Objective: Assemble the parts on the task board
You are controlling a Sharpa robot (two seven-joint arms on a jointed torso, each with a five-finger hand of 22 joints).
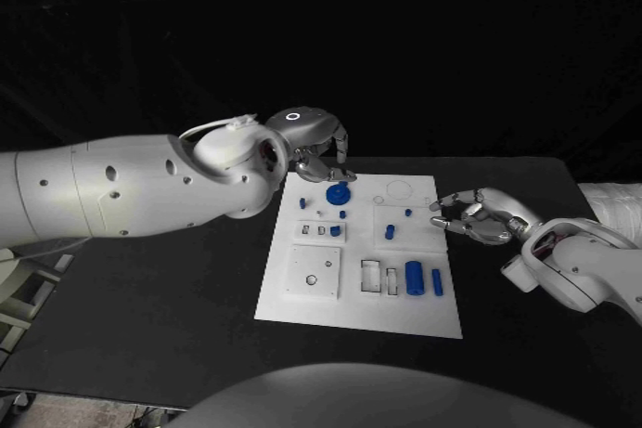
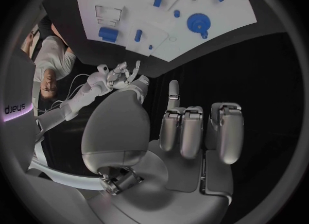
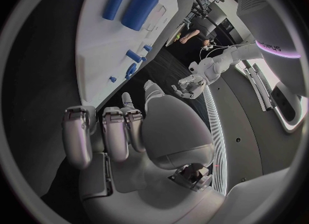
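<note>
The white task board [image 1: 351, 293] lies in the middle of the black table [image 1: 160, 298], carrying blue parts: a round disc [image 1: 338, 194] near its far left corner, a fat cylinder [image 1: 415, 278] and a slim one [image 1: 436, 281] toward its near right. The left hand [image 1: 318, 149] hovers at the far left corner high above the table, fingers curled in, holding nothing. The right hand [image 1: 475, 216] sits at the board's right edge, fingers curled, also holding nothing.
</note>
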